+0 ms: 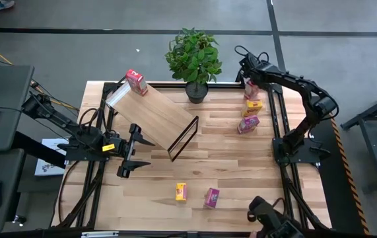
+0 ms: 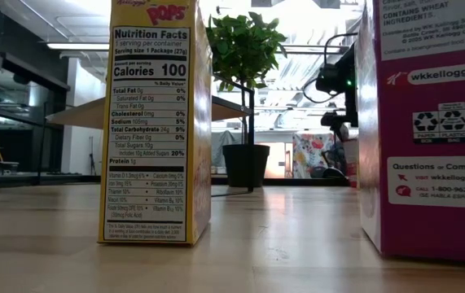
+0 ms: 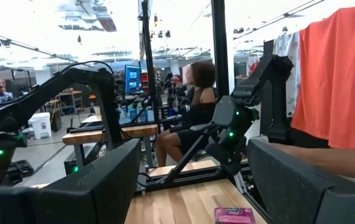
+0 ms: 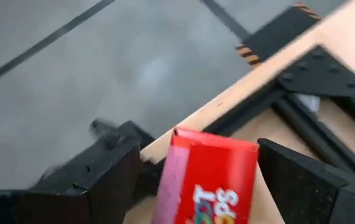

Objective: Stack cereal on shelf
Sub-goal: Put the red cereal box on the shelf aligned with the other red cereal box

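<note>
Shelf (image 1: 155,114): one red cereal box (image 1: 136,82) at its upper end; five boxes on the worktop (image 1: 241,172); right end effector (image 4: 196,180) released around a red box (image 4: 211,177); left end effector (image 1: 130,158) released, empty.

The high view is evenly lit from overhead, with soft short shadows under the plant (image 1: 193,56) and the shelf (image 1: 154,114) on the bench (image 1: 241,172). In the low view the ceiling lights burn out to white, the bench top shows a pale sheen, and the yellow box (image 2: 155,122) close up is sharp. The left wrist view has blown-out ceiling glare. The right wrist view is motion-blurred, smearing the red box (image 4: 211,180)
</note>
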You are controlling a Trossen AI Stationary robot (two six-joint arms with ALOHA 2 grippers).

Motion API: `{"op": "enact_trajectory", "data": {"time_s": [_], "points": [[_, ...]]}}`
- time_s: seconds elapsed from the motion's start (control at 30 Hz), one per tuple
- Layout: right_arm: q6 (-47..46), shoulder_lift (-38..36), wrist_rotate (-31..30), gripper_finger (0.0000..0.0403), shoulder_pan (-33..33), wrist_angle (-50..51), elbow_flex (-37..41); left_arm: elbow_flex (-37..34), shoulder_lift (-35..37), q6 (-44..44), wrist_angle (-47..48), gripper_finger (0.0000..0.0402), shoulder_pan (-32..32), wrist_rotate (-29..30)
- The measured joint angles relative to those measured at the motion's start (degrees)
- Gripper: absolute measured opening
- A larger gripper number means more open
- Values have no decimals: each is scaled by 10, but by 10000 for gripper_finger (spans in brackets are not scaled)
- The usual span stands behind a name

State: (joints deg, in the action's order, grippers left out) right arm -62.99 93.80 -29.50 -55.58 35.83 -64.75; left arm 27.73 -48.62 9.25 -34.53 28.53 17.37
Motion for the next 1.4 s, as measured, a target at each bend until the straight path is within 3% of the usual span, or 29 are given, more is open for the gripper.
{"op": "enact_trajectory", "data": {"time_s": [0.27, 0.4, 0.8, 1.4], "points": [[150, 0, 46, 314, 1, -21, 0, 0, 0, 0, -1, 285, 0, 0], [181, 0, 66, 314, 2, 2, 0, 0, 0, 0, -1, 285, 0, 0], [237, 0, 57, 314, 2, 80, 0, 0, 0, 0, -1, 285, 0, 0], [469, 0, 60, 314, 55, 39, 0, 0, 0, -17, 1, 285, -22, 0]]}}
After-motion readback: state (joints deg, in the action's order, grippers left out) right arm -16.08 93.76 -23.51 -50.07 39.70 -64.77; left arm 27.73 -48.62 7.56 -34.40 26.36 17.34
